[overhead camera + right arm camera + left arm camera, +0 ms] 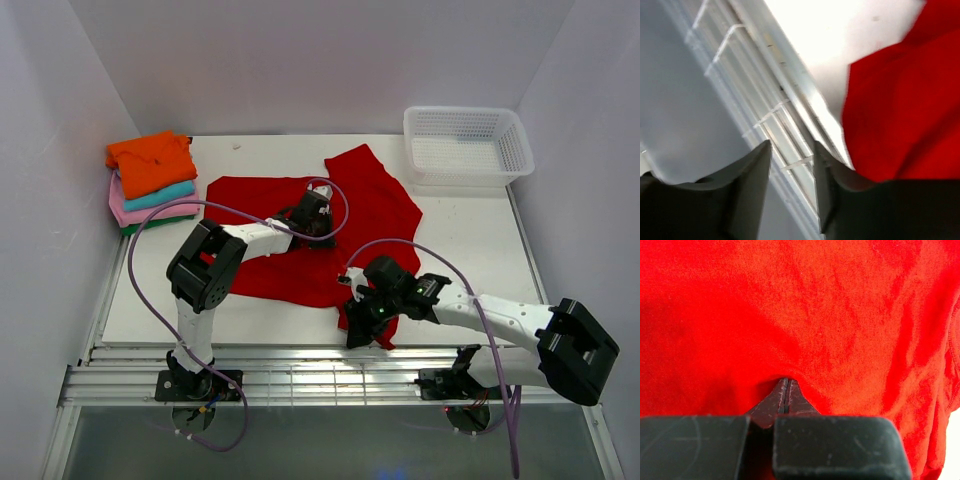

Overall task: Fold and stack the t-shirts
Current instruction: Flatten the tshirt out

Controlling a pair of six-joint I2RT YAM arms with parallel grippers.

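The bright red t-shirt lies spread and partly creased on the white table. It fills the left wrist view. My left gripper is shut, and its tip presses into the middle of the red cloth, with no cloth between the jaws. My right gripper stands open at the shirt's near edge by the table front. Nothing is between its fingers, and the red cloth lies just beside its right finger. Folded t-shirts are stacked at the back left, orange on top, then teal, pink and dark green.
A white mesh basket stands at the back right of the table. The metal rail runs along the table's near edge, right under the right gripper. White walls close in the back and both sides.
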